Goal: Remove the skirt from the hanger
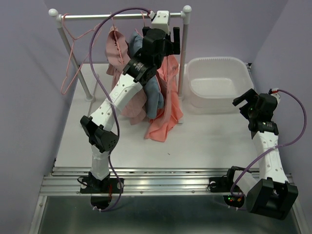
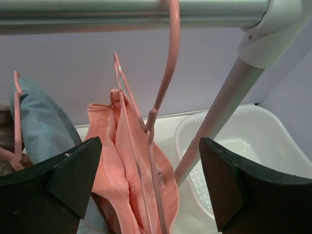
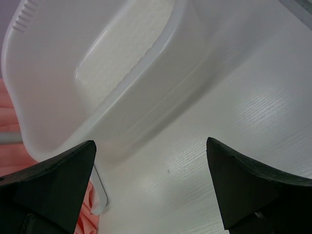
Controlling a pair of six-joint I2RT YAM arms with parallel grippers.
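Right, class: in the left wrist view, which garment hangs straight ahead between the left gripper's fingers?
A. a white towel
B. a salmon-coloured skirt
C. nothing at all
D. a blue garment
B: the salmon skirt hangs from the pink hanger hooked over the rail, right in the gap of the open left gripper.

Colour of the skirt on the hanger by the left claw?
Plain coral-pink skirt; left wrist view shows it best.
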